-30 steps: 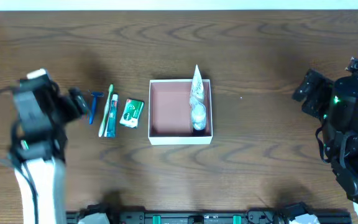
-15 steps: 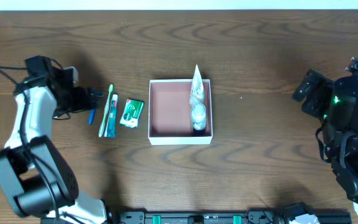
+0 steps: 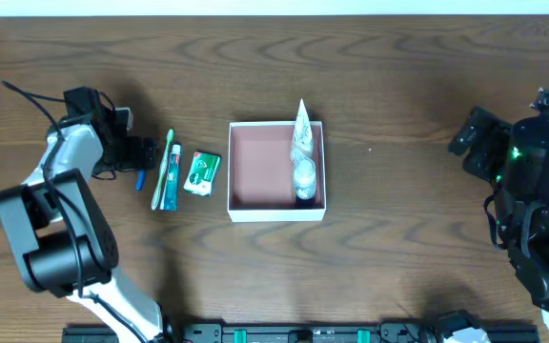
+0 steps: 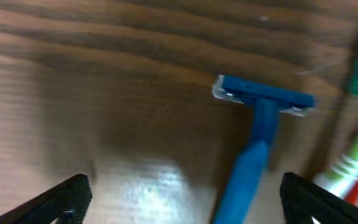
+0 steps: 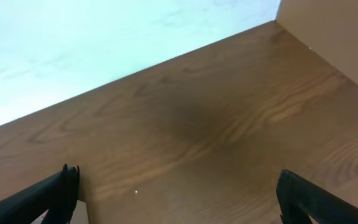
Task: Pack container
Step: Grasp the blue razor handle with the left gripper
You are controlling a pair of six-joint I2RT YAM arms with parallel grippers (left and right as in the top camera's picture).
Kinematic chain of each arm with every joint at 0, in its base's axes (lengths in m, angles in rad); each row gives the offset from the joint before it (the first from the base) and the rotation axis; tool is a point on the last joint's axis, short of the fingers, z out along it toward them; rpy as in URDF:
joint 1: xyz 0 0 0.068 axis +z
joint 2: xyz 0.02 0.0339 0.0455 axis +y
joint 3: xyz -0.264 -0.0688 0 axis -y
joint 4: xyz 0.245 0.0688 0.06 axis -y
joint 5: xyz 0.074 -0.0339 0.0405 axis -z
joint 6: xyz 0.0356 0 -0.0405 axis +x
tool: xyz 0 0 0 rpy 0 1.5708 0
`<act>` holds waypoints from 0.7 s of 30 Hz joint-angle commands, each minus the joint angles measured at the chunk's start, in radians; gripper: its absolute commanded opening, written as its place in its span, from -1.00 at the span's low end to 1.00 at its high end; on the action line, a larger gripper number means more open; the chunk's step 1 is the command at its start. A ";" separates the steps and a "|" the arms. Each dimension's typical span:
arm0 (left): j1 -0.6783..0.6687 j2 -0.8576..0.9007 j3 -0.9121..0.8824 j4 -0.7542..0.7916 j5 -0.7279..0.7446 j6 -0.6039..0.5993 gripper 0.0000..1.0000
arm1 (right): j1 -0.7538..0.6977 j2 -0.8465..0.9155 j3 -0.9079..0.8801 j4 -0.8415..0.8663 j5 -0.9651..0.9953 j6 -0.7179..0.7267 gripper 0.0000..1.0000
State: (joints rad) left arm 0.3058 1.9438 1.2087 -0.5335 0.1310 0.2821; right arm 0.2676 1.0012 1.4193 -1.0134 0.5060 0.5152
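Observation:
The container [image 3: 274, 211], a shallow white-walled square box with a pinkish-brown inside, sits mid-table. A white tube [image 3: 302, 151] lies along its right wall. Left of it lie a green packet [image 3: 201, 173], a green-and-white toothbrush [image 3: 167, 171] and a blue razor [image 3: 141, 178]. My left gripper [image 3: 139, 152] is open, low over the razor. In the left wrist view the razor [image 4: 263, 124] lies between the spread fingers, nearer the right one, head away from the camera; my gripper [image 4: 182, 205] holds nothing. My right gripper [image 3: 468, 143] is open and empty at the far right.
The right wrist view shows only bare wood between my open right gripper [image 5: 179, 199] and the table's far edge. The toothbrush [image 4: 353, 158] lies just right of the razor.
My left arm has swung in and its gripper has moved right onto the razor's spot. The right arm and the items have not moved.

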 commanded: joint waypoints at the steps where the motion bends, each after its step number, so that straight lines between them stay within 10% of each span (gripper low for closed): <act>1: 0.002 0.033 0.016 0.013 -0.013 0.052 0.76 | -0.012 0.000 0.006 -0.002 0.013 0.004 0.98; 21: -0.058 0.056 0.016 0.030 -0.012 0.083 -0.58 | -0.012 0.000 0.006 -0.001 0.013 0.004 0.98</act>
State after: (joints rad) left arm 0.2665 1.9636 1.2205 -0.4969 0.1272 0.3569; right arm 0.2676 1.0012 1.4193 -1.0134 0.5060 0.5152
